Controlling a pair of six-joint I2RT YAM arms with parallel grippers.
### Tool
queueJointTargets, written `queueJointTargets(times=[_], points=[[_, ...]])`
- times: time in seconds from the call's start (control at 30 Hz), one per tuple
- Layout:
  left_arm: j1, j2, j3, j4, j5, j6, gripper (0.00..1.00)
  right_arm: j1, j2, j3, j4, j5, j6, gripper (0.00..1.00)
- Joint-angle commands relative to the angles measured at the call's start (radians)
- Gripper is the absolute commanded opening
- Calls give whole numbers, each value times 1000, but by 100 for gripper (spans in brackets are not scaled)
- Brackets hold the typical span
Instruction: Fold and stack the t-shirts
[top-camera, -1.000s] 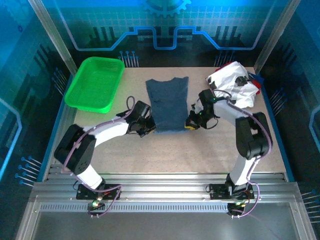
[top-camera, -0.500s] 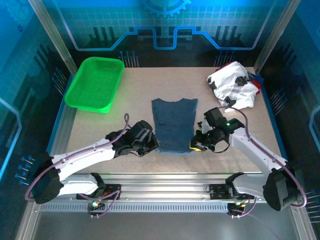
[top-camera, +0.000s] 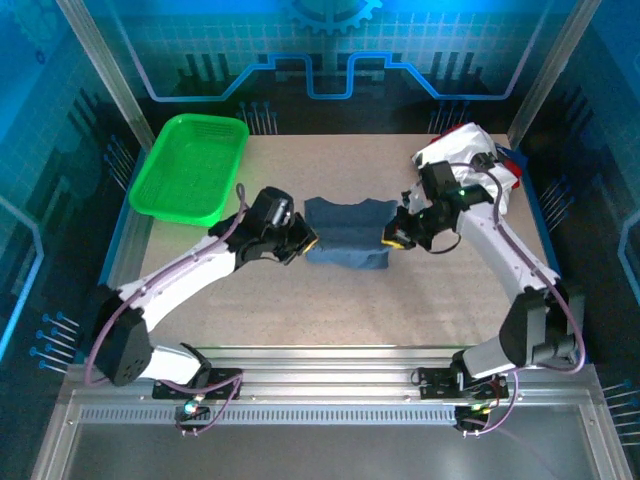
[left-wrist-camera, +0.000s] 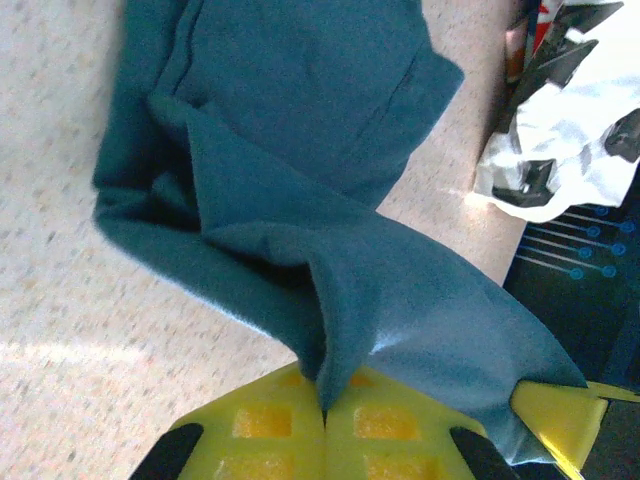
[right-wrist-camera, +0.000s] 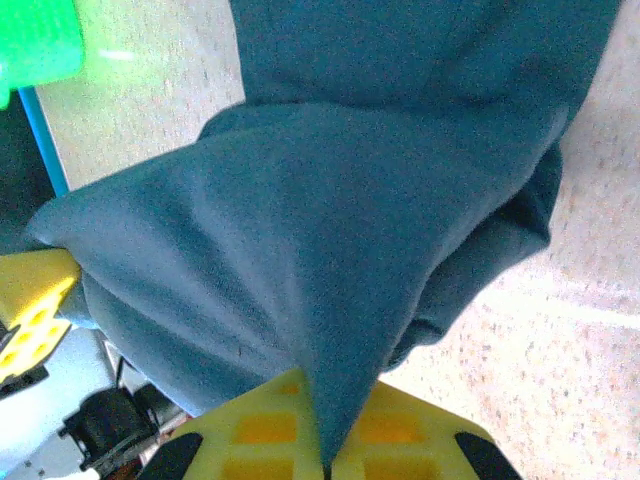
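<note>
Basket (top-camera: 190, 168), green mesh, sits at far left of table (top-camera: 330, 310), well apart from everything else. Right of it, mid-table, left gripper (top-camera: 303, 240) has its jaws closed tight on the left edge of the slate-blue t-shirt (top-camera: 347, 232). Left wrist view shows its yellow pads (left-wrist-camera: 270, 425) pressed together with a peak of blue cloth pinched between them, rest of the shirt draping away onto the table. Shirt lies at centre of table between the two grippers, doubled over on itself into a short wide band, neckline at its far edge, lower layer flat on the surface. At the shirt's right edge, right gripper (top-camera: 392, 238) has its jaws clamped the same way on blue cloth. Right wrist view shows the fabric fanning out from between its pads, raised in a tent shape above the table, with loose folds hanging to the right. Both arms reach in from the near edge and angle toward the shirt. Heap of white t-shirts (top-camera: 468, 170) with black print and a bit of red lies crumpled at the far right corner, just behind the right arm, apart from the blue shirt.
</note>
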Motion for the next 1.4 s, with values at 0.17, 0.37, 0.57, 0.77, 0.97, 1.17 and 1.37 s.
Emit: queueJointTargets(times=[0.17, 0.37, 0.57, 0.77, 0.97, 1.17, 1.37], points=[[126, 182, 142, 49, 147, 73, 0, -79, 180, 180, -59, -19, -85, 5], [187, 328, 243, 35, 186, 118, 0, -113, 319, 272, -58, -30, -93, 6], [233, 524, 335, 85, 200, 126, 0, -143, 539, 410, -8, -30, -49, 13], [276, 679, 557, 126, 221, 97, 50, -172, 818, 853, -78, -72, -35, 57], [309, 539, 718, -11, 166, 208, 99, -164, 685, 942, -219, 83, -212, 74], [268, 269, 580, -57, 173, 373, 99, -140, 407, 416, -26, 147, -315, 87], [163, -103, 145, 44, 73, 435, 99, -105, 498, 289, 81, 167, -341, 96]])
